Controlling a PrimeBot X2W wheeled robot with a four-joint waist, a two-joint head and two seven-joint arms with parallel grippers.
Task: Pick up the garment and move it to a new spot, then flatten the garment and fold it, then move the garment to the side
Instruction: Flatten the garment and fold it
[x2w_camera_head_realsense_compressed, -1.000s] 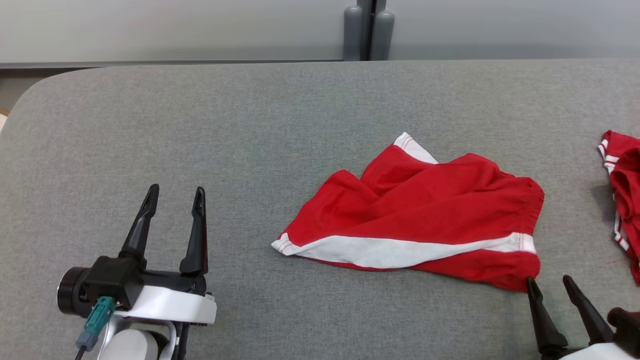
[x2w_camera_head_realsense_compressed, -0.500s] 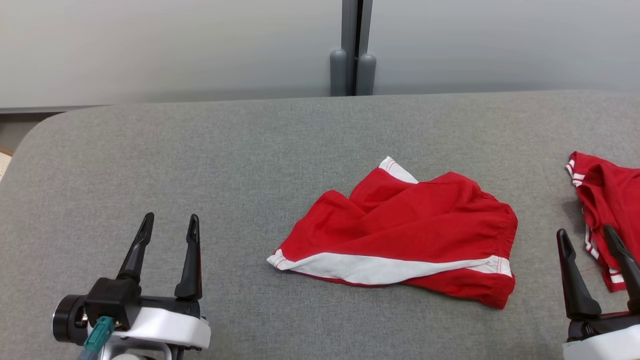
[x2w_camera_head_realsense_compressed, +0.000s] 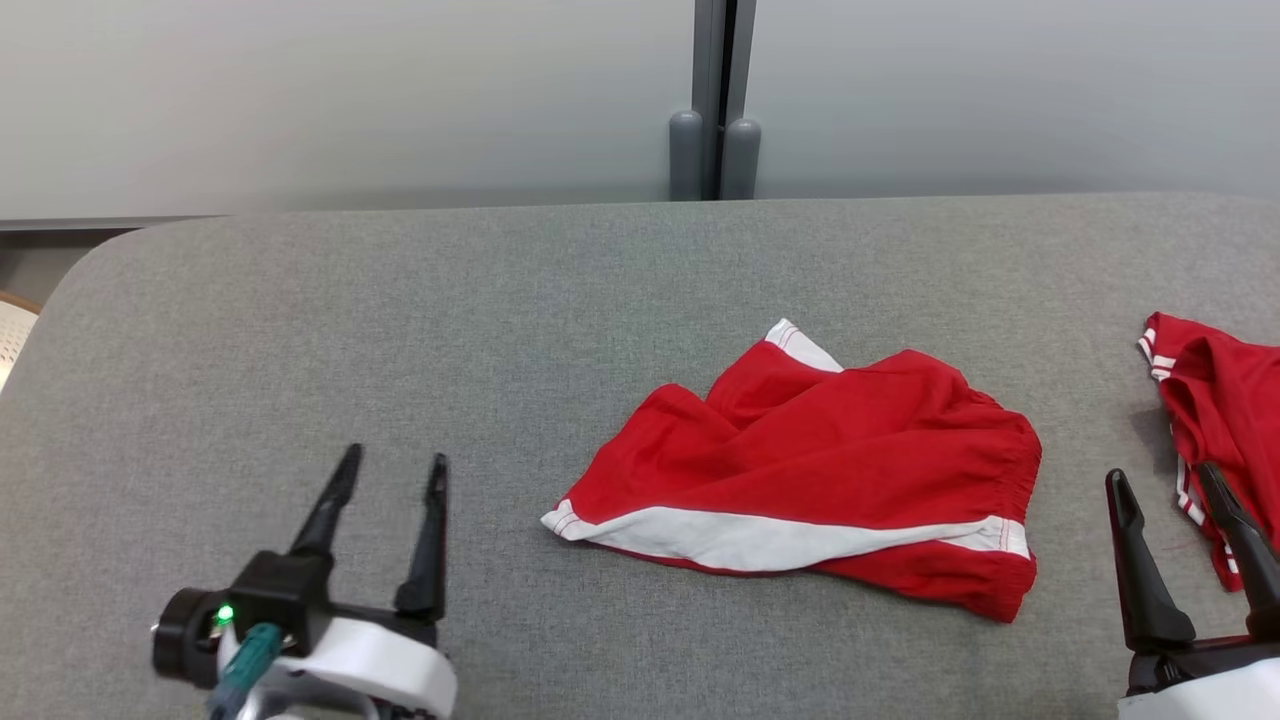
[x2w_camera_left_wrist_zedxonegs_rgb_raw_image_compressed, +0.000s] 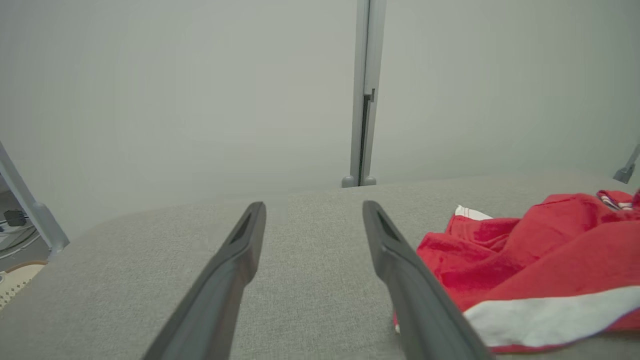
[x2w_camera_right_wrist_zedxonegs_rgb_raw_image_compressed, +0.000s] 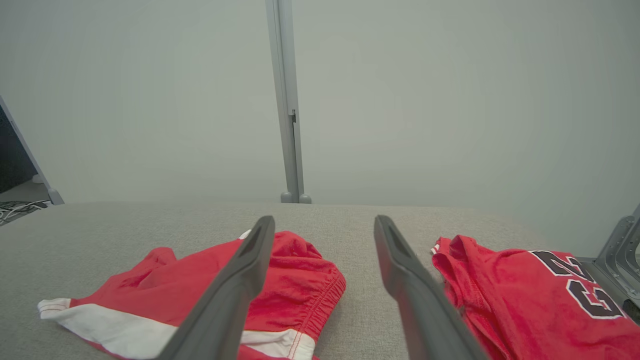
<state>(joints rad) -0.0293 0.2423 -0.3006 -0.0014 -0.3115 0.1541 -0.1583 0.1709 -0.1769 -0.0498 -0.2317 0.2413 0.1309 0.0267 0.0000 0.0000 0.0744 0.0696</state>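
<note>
Red shorts (x2w_camera_head_realsense_compressed: 810, 480) lie crumpled mid-table (x2w_camera_head_realsense_compressed: 400, 320); both sides released, nothing held.
My L end effector (x2w_camera_head_realsense_compressed: 395, 455) hovers w/ fingers spread over bare grey cloth, left of the shorts & apart from them. White side stripe faces me, elastic waistband toward my right, one white-hemmed leg corner poking up at the far side. My R end effector (x2w_camera_head_realsense_compressed: 1160, 474) is spread too, empty, betw. the shorts & a red jersey (x2w_camera_head_realsense_compressed: 1225, 400) w/ black numerals near the right edge.

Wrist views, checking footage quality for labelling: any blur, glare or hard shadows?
Left wrist view: left claw soft near the lens, shorts fairly sharp, no glare. Right wrist view: jersey digits crisp, light flat. Head view: faint shadow left of jersey.
</note>
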